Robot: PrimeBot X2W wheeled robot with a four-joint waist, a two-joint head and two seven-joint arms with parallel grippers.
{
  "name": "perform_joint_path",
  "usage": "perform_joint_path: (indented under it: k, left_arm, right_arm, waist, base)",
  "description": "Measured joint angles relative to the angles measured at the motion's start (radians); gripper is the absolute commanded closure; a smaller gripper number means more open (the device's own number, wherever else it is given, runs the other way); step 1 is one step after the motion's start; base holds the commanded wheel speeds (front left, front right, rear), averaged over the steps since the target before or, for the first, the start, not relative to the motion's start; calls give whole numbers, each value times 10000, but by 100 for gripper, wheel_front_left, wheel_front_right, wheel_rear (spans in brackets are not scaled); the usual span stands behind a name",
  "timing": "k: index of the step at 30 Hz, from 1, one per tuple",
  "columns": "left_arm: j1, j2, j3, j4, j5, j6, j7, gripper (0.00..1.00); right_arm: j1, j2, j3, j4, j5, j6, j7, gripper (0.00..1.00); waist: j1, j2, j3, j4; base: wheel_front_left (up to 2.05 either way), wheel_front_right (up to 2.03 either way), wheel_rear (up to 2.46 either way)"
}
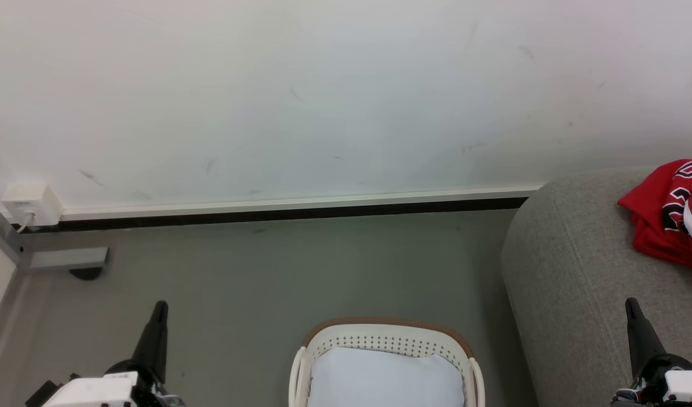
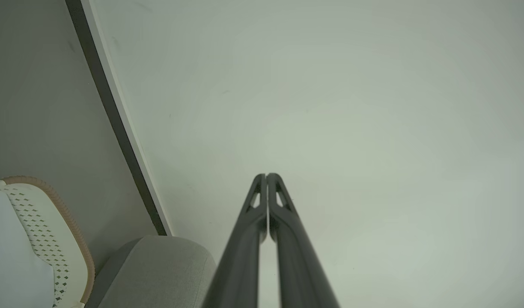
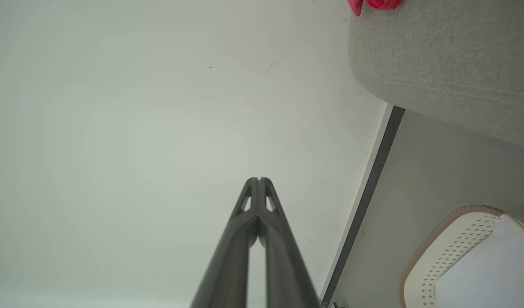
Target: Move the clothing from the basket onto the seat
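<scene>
Beyond right gripper [image 1: 631,303], clothing [image 1: 654,223] on seat [image 1: 572,277]

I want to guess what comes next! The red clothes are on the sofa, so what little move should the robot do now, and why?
Probably tilt the head down a little to check the rest of the basket. The clothing lies on the seat, the basket holds white padding with no red visible, and the left gripper and right gripper are shut, holding nothing.
</scene>
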Motion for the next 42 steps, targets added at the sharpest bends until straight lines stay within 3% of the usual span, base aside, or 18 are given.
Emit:
perform_joint_path:
  k: [42]
  left_arm:
    - [-1, -2, 0, 0, -2, 0, 0, 100]
  right_arm:
    - [-2, -2, -2, -2, 0, 0, 0, 100]
  waist:
    - [0, 0, 0, 0]
  base:
    - [0, 0, 0]
